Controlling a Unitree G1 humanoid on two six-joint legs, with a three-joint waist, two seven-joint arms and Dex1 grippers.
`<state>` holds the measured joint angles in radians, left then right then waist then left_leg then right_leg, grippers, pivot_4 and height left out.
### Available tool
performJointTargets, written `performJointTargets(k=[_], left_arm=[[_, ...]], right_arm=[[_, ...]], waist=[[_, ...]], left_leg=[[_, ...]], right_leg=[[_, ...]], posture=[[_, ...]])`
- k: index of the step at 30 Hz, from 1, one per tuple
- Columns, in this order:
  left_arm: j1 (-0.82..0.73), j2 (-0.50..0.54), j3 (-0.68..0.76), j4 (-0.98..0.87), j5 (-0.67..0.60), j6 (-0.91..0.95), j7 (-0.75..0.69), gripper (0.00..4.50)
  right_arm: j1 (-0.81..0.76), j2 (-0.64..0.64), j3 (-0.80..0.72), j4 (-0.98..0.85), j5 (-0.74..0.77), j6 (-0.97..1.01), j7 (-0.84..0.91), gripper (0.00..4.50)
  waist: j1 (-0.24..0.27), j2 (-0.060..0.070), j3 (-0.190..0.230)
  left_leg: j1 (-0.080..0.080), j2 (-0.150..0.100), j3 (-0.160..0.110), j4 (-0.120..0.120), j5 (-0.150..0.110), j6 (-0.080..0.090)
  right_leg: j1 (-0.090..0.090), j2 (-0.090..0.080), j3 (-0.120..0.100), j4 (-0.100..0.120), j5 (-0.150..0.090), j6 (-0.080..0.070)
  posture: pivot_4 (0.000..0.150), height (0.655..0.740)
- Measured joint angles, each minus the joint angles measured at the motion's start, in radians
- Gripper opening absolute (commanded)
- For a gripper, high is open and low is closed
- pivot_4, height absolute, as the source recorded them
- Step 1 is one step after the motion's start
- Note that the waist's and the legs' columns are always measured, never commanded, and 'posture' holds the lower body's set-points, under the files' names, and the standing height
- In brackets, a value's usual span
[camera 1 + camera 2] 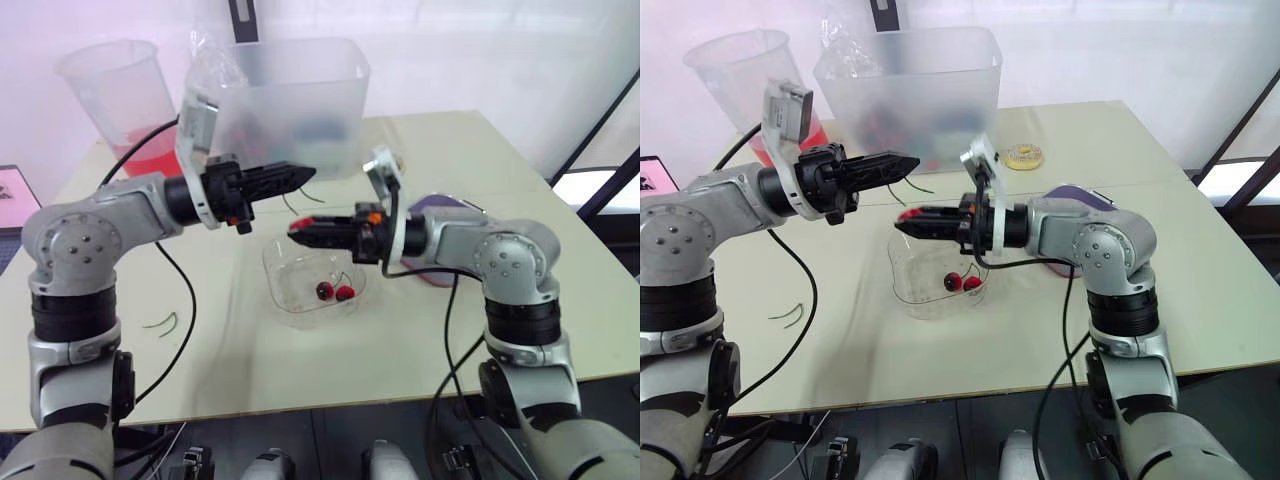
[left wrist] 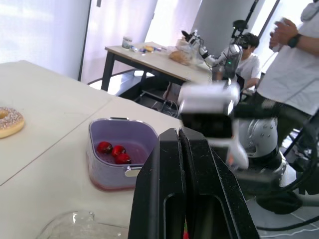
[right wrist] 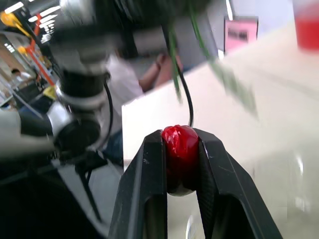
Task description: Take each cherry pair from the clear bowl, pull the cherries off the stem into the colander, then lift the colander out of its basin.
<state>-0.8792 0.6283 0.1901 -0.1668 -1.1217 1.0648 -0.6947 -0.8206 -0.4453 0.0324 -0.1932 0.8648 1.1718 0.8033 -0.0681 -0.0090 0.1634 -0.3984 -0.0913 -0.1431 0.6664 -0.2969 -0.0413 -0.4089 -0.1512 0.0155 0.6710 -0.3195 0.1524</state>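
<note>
1. Donut [image 1: 1022, 155] on table [image 1: 1200, 290], just right of big frosted tub [image 1: 910, 90].
2. Clear jug [image 1: 735, 75] w/ red liquid, left of tub.
3. Bkgd: person in white shirt [image 2: 299, 74] standing, another [image 2: 246, 62] seated by 2nd table [image 2: 144, 56].

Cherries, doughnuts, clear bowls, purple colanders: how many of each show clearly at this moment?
cherries: 6 (2 in the clear bowl, 1 in the right gripper, 3 in the purple colander)
doughnut: 1
clear bowl: 1
purple colander: 1
Total: 9
</note>
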Motion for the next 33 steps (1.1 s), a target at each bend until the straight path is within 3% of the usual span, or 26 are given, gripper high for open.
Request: performJointTargets(k=[6,13,21,29,30,33], left_arm=[[-0.001,0.035,0.011,0.017,0.014,-0.003,-0.006,0.0],[0.071,0.082,0.051,0.017,0.032,-0.012,-0.011,0.0],[0.209,0.145,0.097,0.02,0.069,-0.034,-0.031,0.0],[0.356,0.168,0.132,-0.018,0.088,-0.042,-0.038,0.0],[0.372,0.169,0.142,-0.027,0.088,-0.042,-0.036,0.0],[0.4,0.177,0.16,-0.04,0.087,-0.042,-0.031,0.0]], right_arm=[[-0.006,-0.183,0.016,0.078,-0.062,-0.08,0.134,0.27],[-0.158,-0.401,0.051,0.439,-0.343,-0.349,0.227,0.27],[-0.216,-0.387,0.213,0.841,-0.658,-0.665,0.303,0.27],[-0.274,-0.341,0.228,0.995,-0.772,-0.797,0.342,4.1],[-0.283,-0.339,0.224,1.007,-0.777,-0.805,0.348,4.43],[-0.309,-0.34,0.203,1.023,-0.783,-0.811,0.366,4.43]], waist=[[0.0,0.0,0.0],[0.001,0.0,0.0],[-0.003,0.0,0.0],[0.0,0.0,0.0],[-0.001,0.0,0.0],[-0.001,0.0,0.0]], left_leg=[[0.0,0.0,0.001,0.0,0.0,0.0],[0.0,0.0,0.002,-0.001,0.0,0.0],[0.0,0.001,0.003,-0.002,0.0,0.0],[0.0,0.001,0.002,-0.002,0.0,0.0],[0.0,0.001,0.002,-0.002,0.0,0.0],[0.0,0.001,0.002,-0.002,0.0,0.0]], right_leg=[[0.0,0.0,0.0,0.0,0.0,0.0],[0.0,0.0,0.0,-0.001,0.0,0.0],[-0.002,0.0,0.001,-0.001,0.0,0.0],[-0.001,0.0,0.0,-0.002,0.0,0.0],[-0.001,0.0,0.0,-0.002,0.0,0.0],[-0.001,0.0,0.0,-0.002,0.0,0.0]], posture=[[0.15,0.74],[0.15,0.74],[0.15,0.74],[0.15,0.74],[0.15,0.74],[0.15,0.74]])
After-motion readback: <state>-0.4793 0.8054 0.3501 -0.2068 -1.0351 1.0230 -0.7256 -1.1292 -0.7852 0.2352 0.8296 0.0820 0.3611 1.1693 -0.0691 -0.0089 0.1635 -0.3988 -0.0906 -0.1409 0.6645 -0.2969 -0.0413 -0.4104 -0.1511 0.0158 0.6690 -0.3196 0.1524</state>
